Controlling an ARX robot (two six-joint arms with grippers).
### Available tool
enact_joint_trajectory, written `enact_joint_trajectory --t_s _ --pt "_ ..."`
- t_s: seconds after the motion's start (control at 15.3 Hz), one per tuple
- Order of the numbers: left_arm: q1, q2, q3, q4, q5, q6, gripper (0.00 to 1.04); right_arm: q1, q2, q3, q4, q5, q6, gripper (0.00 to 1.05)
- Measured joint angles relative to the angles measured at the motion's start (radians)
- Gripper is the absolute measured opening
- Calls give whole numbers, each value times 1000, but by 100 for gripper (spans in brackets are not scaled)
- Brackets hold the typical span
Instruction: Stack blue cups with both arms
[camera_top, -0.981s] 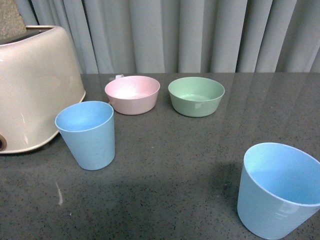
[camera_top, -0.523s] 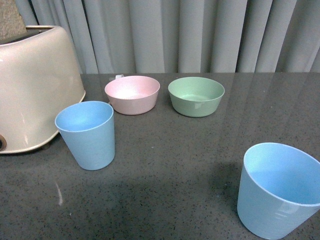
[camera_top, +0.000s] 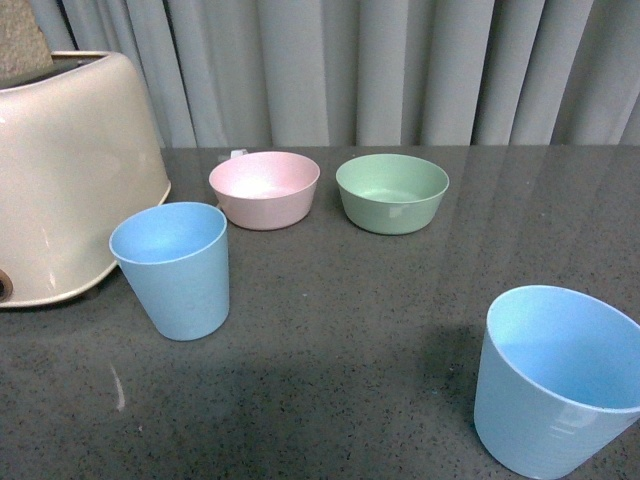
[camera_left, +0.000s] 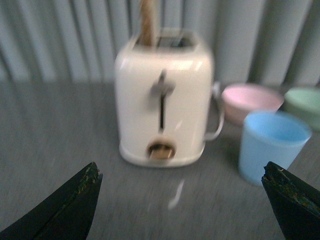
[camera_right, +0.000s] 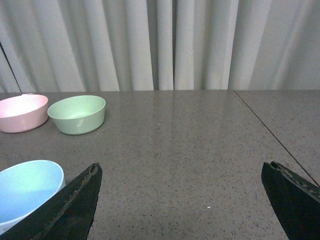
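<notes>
Though the left wrist view is blurred, left gripper (camera_left: 180, 170) and right gripper (camera_right: 181, 167) both gape wide, empty. One blue cup (camera_top: 175, 268) stands toward the table's (camera_top: 350, 330) left edge; the other cup (camera_top: 555, 385), partly cropped, is near its front edge, rightward.

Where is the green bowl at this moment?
In the front view the green bowl stands near the back of the table, just right of the pink bowl and apart from it, with the curtain behind.
</notes>
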Motion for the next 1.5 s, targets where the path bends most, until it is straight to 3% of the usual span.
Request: enact_joint_trajectory --t_s 0.2,0.26,0.33,0.39,0.52,0.72,0.92,1.5 --pt "-180 154 97 -127 -245 -102 98 0 0 0 0 1 0 98" --pt "-174 293 241 53 -201 -87 98 0 0 0 0 2 0 98" --pt "-35 688 407 333 83 40 98 0 0 0 0 2 0 98" --pt "-37 824 502 354 188 87 98 0 0 0 -1 2 0 98" --pt "-120 1027 645 229 360 212 98 0 0 0 0 2 0 98" --pt "-193 1139 739 2 503 425 98 0 0 0 0 2 0 98" --pt "-202 1254 789 -135 490 593 98 0 0 0 0 2 0 98" --pt "-178 1505 894 -185 397 872 98 0 0 0 0 2 0 98"
